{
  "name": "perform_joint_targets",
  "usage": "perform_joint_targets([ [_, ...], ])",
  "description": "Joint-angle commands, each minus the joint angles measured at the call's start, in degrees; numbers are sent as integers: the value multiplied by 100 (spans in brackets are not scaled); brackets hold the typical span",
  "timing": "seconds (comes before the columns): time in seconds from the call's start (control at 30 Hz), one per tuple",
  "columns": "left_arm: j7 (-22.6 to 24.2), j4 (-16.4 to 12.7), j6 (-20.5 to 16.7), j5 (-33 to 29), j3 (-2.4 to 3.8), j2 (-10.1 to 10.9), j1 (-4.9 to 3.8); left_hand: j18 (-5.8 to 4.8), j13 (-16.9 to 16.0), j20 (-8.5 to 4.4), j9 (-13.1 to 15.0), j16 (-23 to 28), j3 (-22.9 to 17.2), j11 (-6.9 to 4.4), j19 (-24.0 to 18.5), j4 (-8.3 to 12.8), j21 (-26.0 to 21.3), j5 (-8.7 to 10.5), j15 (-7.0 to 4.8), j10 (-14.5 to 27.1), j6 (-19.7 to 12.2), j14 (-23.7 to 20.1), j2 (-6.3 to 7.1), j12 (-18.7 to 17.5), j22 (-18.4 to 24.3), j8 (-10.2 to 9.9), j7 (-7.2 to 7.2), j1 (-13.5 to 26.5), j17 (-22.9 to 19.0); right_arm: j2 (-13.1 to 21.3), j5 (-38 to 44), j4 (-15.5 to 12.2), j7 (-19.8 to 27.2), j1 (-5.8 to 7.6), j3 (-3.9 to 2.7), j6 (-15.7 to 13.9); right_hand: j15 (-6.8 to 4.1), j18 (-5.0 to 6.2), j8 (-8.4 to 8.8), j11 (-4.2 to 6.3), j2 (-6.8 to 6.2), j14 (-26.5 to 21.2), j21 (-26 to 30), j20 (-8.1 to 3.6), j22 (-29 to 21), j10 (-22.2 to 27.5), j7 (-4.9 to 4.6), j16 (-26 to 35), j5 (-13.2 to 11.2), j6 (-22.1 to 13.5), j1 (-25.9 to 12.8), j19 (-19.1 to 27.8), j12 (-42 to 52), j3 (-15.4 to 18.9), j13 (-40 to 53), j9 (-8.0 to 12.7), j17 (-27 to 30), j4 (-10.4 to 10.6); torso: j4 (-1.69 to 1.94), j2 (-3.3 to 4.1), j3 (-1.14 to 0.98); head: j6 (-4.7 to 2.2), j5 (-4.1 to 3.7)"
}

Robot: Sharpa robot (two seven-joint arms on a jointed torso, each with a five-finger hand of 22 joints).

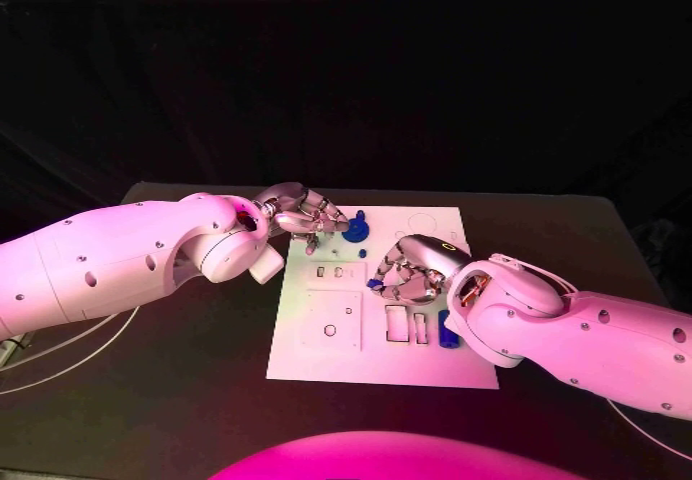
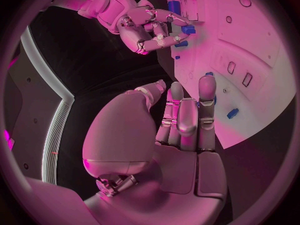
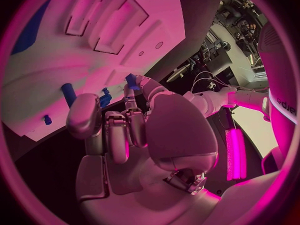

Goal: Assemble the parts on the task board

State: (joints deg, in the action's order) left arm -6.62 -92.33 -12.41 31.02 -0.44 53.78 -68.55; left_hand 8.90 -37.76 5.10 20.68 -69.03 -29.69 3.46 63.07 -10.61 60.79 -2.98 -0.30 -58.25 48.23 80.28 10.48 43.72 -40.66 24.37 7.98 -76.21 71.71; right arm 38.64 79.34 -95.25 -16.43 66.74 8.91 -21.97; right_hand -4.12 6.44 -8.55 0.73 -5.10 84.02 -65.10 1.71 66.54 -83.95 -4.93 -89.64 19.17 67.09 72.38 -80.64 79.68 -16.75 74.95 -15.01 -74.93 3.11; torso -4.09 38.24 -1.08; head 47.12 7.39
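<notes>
Two robot hands working over the task board (image 1: 433,372) lying mid-counter (image 1: 173,400).
The left robot hand (image 1: 303,215) is hovering at the board's far left corner, fingers curled near a blue part (image 1: 355,230); whether it is gripping anything cannot be told. The right robot hand (image 1: 411,272) is reaching over the board's centre, pinching a small blue part (image 2: 187,29) at its fingertips. Another blue part (image 1: 449,333) is resting on the board beside the right forearm.
</notes>
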Motion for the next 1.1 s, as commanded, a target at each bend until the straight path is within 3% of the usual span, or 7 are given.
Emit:
perform_joint_targets([
  [0.03,6,-11,128,-32,5,-10,-3,39,7,13,-7,-9,-6,14,31,26,14,0,3,15,5,47,10,8,7,-28,39,-44,-6,-36,-647,73,-2,38,-4,46,-36,-104,-24,31,-3,598,-34,5,30,-192,168,-36,78,108,-127,-33,-11,52,791,-27,-1507,76,2,1,-1,-15,7],
  [0.3,-20,-8,147,99,0,-38,-1,29,23,13,-16,-43,-9,-2,76,31,41,1,-2,-5,99,59,-29,36,-45,11,12,-44,14,-113,-1096,226,-4,88,-14,-74,-41,-112,-28,39,3,598,-77,2,78,-202,178,-36,147,112,-157,-48,4,75,805,-42,-1507,100,-1,7,-7,-46,23],
  [0.4,-120,-12,117,351,-16,-84,3,20,37,2,14,-93,67,-39,127,7,72,2,-25,-37,286,83,-11,75,-100,135,-49,24,45,-136,-1093,246,30,95,-18,-148,-44,-113,-29,43,4,598,-88,0,91,-204,183,-36,175,111,-148,-52,5,76,806,-47,-1507,95,0,2,-5,-75,14],
  [0.73,-756,11,155,916,-63,-298,11,-177,-25,-150,235,-909,583,-235,820,-52,817,1,-198,-335,485,483,-15,430,-1225,622,-274,159,702,-221,-190,228,69,126,-22,-158,-52,-129,-31,52,-12,598,-165,-6,171,-197,191,-36,213,105,-91,-78,-18,74,795,-63,-1507,48,-15,3,-7,-143,13],
  [0.9,-1136,-1,351,1211,-67,-409,12,-231,-35,-179,268,-1135,657,-259,975,-54,1014,1,-224,-355,477,579,-19,488,-1525,697,-300,137,898,-253,206,220,30,135,-22,-144,-52,-135,-31,53,-15,598,-190,-6,195,-194,191,-36,215,105,-82,-87,-25,73,791,-65,-1507,42,-5,7,-15,-159,3],
  [1.1,-1396,8,404,1394,-68,-483,12,-280,-121,-206,308,-1350,728,-291,1115,-75,1208,0,-253,-437,490,667,-37,625,-1815,789,-335,124,1087,-275,538,199,-24,142,-22,-97,-53,-142,-31,53,-17,598,-219,-6,224,-196,191,-36,215,105,-80,-98,-21,73,794,-66,-1507,39,-15,9,-10,-177,1],
])
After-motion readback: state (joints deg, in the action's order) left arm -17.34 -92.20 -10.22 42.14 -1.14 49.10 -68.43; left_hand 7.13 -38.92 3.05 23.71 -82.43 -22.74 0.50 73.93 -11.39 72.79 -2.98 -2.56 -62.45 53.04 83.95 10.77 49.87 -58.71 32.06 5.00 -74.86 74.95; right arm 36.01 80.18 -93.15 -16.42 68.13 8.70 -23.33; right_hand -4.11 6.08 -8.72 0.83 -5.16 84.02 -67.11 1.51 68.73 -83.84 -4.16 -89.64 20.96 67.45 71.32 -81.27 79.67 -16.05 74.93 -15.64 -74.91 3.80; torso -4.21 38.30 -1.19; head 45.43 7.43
